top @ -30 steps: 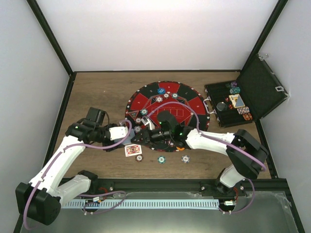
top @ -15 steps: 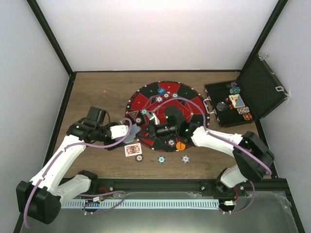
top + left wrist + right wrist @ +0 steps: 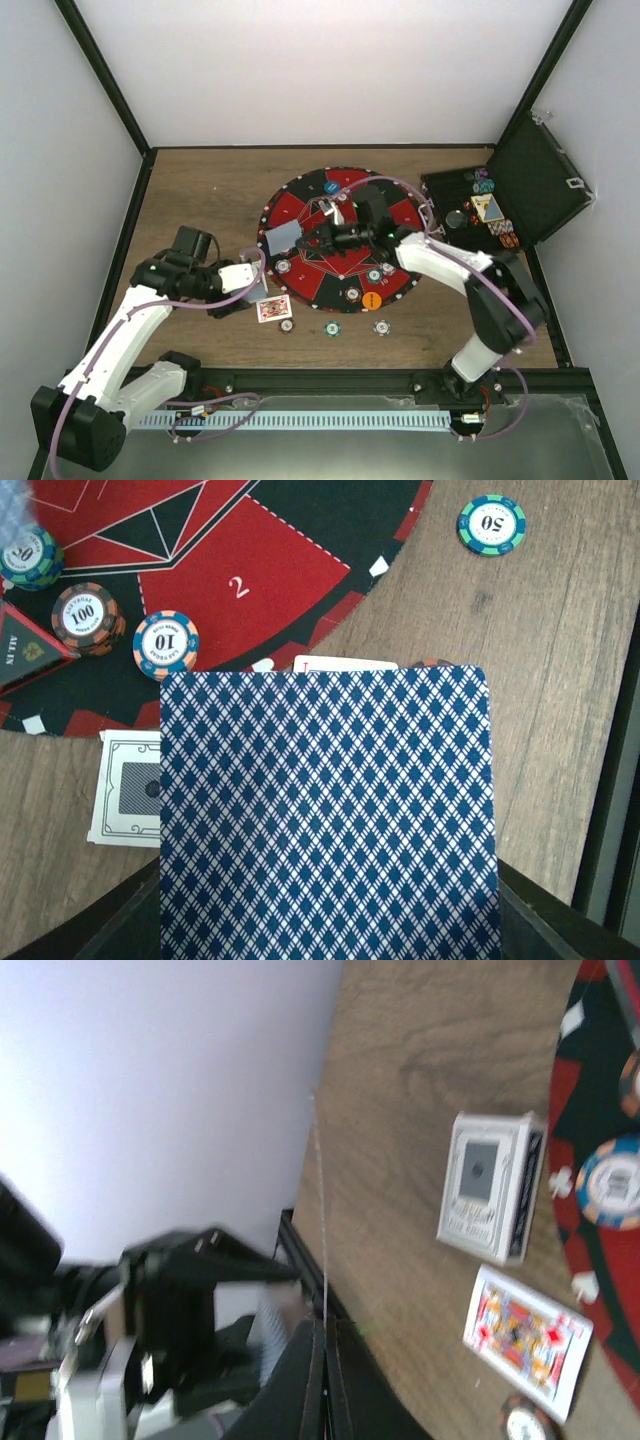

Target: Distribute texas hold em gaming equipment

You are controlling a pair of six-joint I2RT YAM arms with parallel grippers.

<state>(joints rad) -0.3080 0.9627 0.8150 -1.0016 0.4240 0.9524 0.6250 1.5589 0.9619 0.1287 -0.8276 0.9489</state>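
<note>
My left gripper (image 3: 248, 276) is shut on a stack of blue diamond-backed playing cards (image 3: 325, 810) that fills the left wrist view, just off the near-left rim of the round red-and-black poker mat (image 3: 385, 215). My right gripper (image 3: 306, 238) hovers over the mat's left part, shut on a single card (image 3: 283, 237), which shows edge-on (image 3: 322, 1220) in the right wrist view. A face-up court card (image 3: 273, 308) lies on the wood by the left gripper. Chips marked 10 (image 3: 165, 645) and 100 (image 3: 88, 617) sit on the mat, and a 50 chip (image 3: 491, 524) lies on the table.
A white card box (image 3: 490, 1188) lies on the wood beside the mat, behind the face-up card (image 3: 527, 1338). Three chips (image 3: 332, 327) lie in a row near the table's front. The black case (image 3: 500, 205) stands open at the right with chips and cards inside.
The right gripper closed on a card at the left gripper's stack and carried it away over the mat's left part. The left arm drew back slightly to the left.
</note>
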